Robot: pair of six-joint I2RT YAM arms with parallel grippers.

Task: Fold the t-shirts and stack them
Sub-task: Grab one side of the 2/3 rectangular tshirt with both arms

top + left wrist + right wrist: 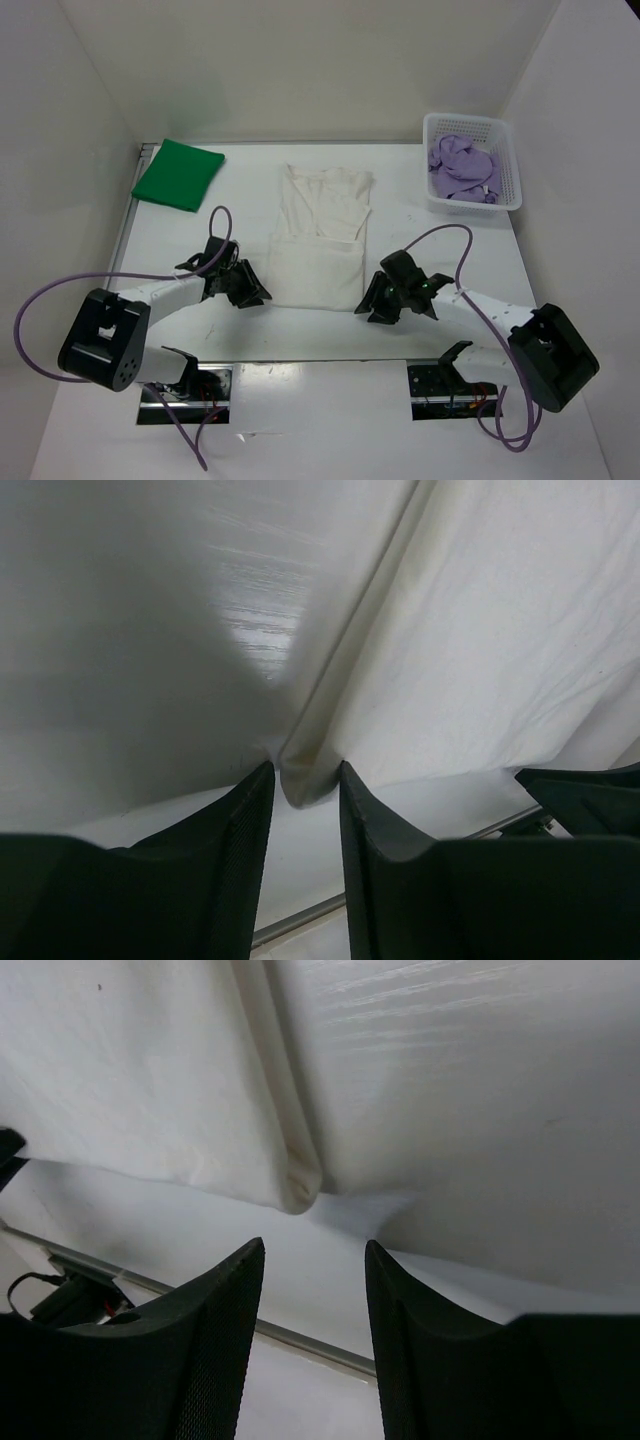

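Note:
The white-cream t-shirt [318, 235] lies in the middle of the table, its lower half doubled up over itself. My left gripper [255, 295] is at its near left corner. In the left wrist view that corner [305, 780] sits between the tips of the left gripper [305, 770], whose jaws stand apart. My right gripper [370, 305] is at the near right corner. In the right wrist view it [312, 1245] is open, with the folded shirt corner [300, 1185] just beyond its tips. The green t-shirt [178, 173] lies folded at the back left. The purple t-shirt [460, 168] lies crumpled in the basket.
The white lattice basket [508, 150] stands at the back right. A metal rail [300, 1335] runs along the table's near edge. White walls close in the table on three sides. Purple cables loop beside both arms.

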